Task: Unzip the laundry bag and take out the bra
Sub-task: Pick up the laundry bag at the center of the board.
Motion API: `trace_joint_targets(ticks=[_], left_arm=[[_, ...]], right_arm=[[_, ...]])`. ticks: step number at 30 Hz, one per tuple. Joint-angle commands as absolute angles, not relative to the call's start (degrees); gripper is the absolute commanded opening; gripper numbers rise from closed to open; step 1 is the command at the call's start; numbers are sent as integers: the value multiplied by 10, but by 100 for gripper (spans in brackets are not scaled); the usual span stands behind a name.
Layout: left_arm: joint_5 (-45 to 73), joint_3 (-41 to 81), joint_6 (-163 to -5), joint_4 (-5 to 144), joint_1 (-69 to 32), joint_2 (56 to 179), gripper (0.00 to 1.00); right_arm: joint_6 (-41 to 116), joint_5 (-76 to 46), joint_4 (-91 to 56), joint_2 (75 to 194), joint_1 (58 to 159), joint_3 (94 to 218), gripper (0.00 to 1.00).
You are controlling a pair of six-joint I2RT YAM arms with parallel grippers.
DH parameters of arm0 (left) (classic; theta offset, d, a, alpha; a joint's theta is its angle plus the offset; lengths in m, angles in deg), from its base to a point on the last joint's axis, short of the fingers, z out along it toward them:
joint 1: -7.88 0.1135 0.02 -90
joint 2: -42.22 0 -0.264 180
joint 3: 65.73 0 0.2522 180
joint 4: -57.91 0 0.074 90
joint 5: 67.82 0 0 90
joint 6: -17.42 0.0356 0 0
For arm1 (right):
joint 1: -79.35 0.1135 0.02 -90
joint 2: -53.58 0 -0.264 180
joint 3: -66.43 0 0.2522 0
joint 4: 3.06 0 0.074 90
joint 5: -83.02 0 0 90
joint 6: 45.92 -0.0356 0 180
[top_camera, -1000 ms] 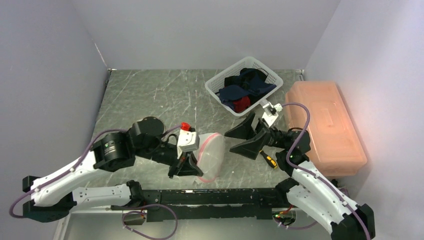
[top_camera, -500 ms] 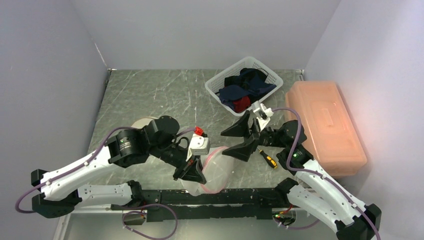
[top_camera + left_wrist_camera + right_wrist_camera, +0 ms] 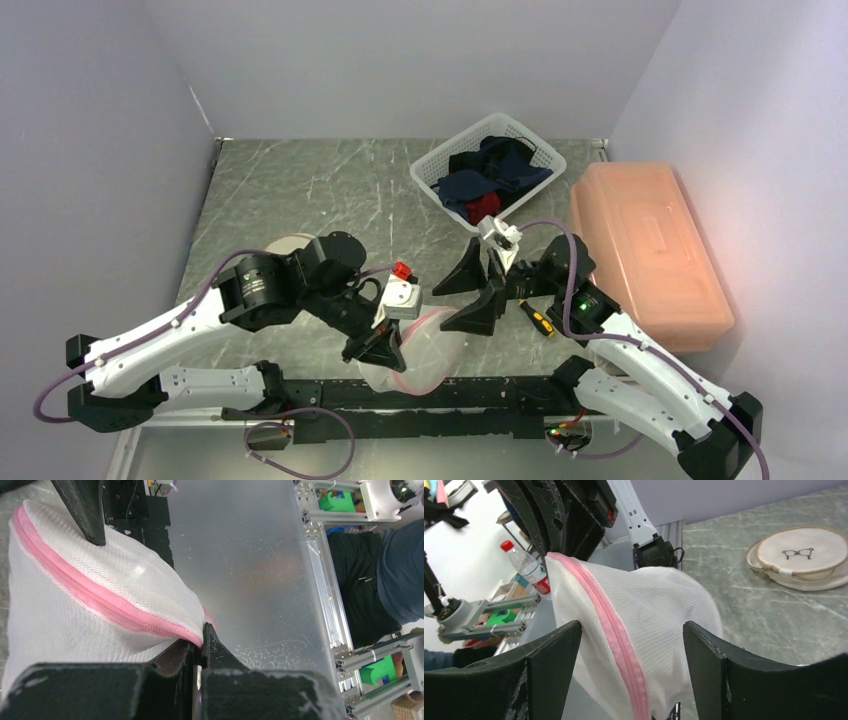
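Your grey marble table [image 3: 300, 190] fills the middle of the overhead view, with the orange lidded bin [image 3: 650, 250] along its right edge and the white basket [image 3: 432, 172] of dark clothes at upper centre. The laundry bag [image 3: 425, 345], white mesh, is raised off the surface at lower centre, just above the arm bases. A flat round mesh pouch [image 3: 285, 243] lies at centre left, partly behind your left arm. Your left gripper [image 3: 383, 350] is clamped tight on the bag's lower left edge, right at the seam; whether it has the pull tab or only fabric, I cannot tell. Your right gripper [image 3: 478, 290] stands wide apart and holds nothing, its two fingers straddling the bag's upper right side. A small yellow-handled screwdriver [image 3: 537, 318] lies on the table just right of it. The pink zipper [image 3: 616, 635] runs closed down the middle of the right wrist view, so you are at the unzipping step, barely begun, and the bra is not visible, presumably inside. Next, close the right fingers on the fabric beside the zipper to brace the bag, then find the pull, which no view shows clearly.
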State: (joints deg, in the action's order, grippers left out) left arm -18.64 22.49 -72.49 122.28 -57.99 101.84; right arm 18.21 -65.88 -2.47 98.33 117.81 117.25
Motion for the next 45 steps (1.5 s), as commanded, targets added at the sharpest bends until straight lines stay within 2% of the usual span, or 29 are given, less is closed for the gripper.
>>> trace_joint_targets(ticks=[1,5,9,11,13,15,17,20,21,23,25,29,33,39,45], left_arm=[[-188,260,-675,1219,-581,1021,3],[-169,261,-662,1231,-580,1019,3],[-156,257,-659,1230,-580,1018,3],[-142,254,-661,1227,-580,1017,5],[-122,249,-666,1222,-580,1013,13],[-87,243,-678,1210,-580,1005,30],[-25,232,-701,1191,-580,988,49],[154,202,-771,1144,-580,942,88],[209,188,-794,1127,-580,922,93],[309,151,-834,1085,-580,879,94],[354,100,-867,1041,-580,834,94],[387,23,-947,957,-580,764,94],[405,-87,-1055,819,-580,736,94],[408,-243,-1206,549,-580,798,94],[397,-242,-1257,433,-578,930,94]], right_arm=[[222,-680,-61,986,1196,1203,74],[200,-708,-40,988,1197,1200,51],[197,-713,-39,985,1197,1204,16],[195,-711,-38,982,1196,1205,2],[197,-697,-44,980,1197,1208,0],[200,-667,-54,974,1196,1209,0],[195,-586,-60,960,1194,1209,0],[159,-437,-37,931,1178,1191,0],[144,-393,-35,928,1172,1189,0],[120,-326,-32,934,1164,1195,0],[92,-264,-36,946,1163,1203,0],[18,-116,-41,950,1163,1195,0],[-84,-32,18,940,1163,1148,0],[-185,48,17,928,1167,1113,0],[-258,82,-29,900,1170,1090,0]])
